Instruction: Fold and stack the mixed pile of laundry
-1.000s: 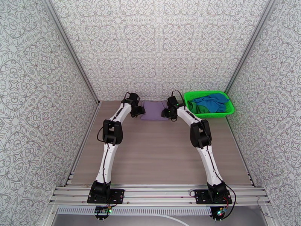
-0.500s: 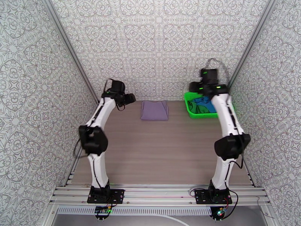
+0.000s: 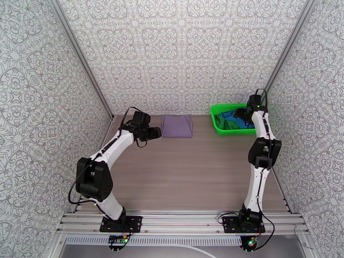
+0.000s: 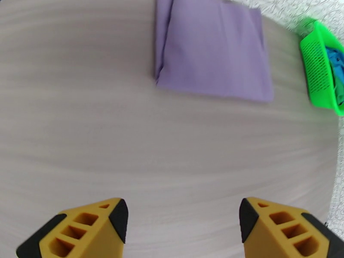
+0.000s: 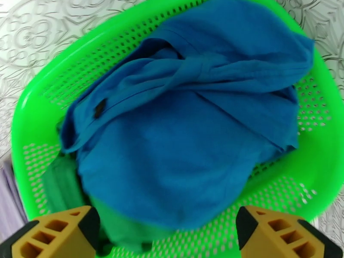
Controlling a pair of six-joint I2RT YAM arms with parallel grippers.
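Fig. My right tool [image 5: 167, 228], fingers apart, hangs over the basket [image 5: 38, 104] holding the blue garment [image 5: 193, 125] atop the dark green garment [image 5: 64, 188]; my left tool [image 4: 184, 220], also apart, has the folded lavender garment [image 4: 215, 48] ahead on the table [image 4: 129, 142].

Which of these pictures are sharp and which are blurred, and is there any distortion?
Top external: sharp and evenly lit, no glare on the table. Left wrist: table grain smeared into streaks, lavender cloth soft-edged, table edge bowed at right. Right wrist: blue garment slightly soft, basket holes still distinct.
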